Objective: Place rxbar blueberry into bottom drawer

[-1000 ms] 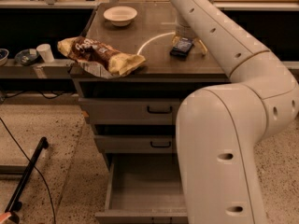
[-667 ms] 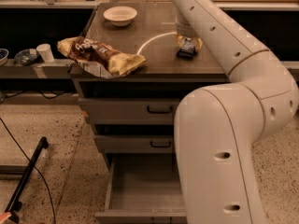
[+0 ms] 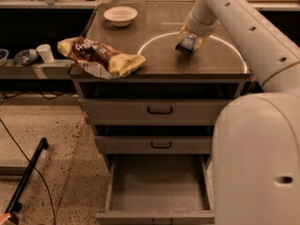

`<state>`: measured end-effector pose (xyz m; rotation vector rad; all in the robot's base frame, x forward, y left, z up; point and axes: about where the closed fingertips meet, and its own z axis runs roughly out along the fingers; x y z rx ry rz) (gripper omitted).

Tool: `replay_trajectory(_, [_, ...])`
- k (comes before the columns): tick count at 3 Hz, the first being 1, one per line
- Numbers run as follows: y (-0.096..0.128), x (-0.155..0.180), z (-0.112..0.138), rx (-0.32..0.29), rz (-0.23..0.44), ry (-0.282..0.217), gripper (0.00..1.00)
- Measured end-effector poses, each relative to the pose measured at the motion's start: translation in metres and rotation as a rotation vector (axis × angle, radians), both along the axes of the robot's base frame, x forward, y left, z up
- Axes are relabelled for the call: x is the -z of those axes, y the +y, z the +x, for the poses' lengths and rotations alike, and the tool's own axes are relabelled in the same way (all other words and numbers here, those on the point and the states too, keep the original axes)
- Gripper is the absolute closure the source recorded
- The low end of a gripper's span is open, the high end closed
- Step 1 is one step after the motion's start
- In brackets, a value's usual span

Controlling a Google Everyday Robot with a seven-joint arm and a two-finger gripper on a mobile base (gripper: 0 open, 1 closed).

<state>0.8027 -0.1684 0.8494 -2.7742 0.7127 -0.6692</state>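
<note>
White glossy arm shell (image 3: 243, 22), fat rounded segments, small dark recessed holes dotted along them. Wrist narrows to a yellowish-tan end effector (image 3: 188, 40), sitting over the desk (image 3: 159, 60) top, right-rear.

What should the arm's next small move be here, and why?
Probably lift the rxbar blueberry a little higher above the countertop. The end effector holds the tilted bar over the counter's right half, while the open bottom drawer lies well below the front edge, so clearance should come before carrying it forward and down.
</note>
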Motion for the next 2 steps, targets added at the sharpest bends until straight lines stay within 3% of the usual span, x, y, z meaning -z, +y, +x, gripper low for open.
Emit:
replay_trajectory(1, [-0.009, -0.037, -0.023, -0.072, 0.116, -0.117, 1.00])
replay_trajectory(2, [-0.009, -0.071, -0.064, -0.193, 0.176, -0.262, 1.00])
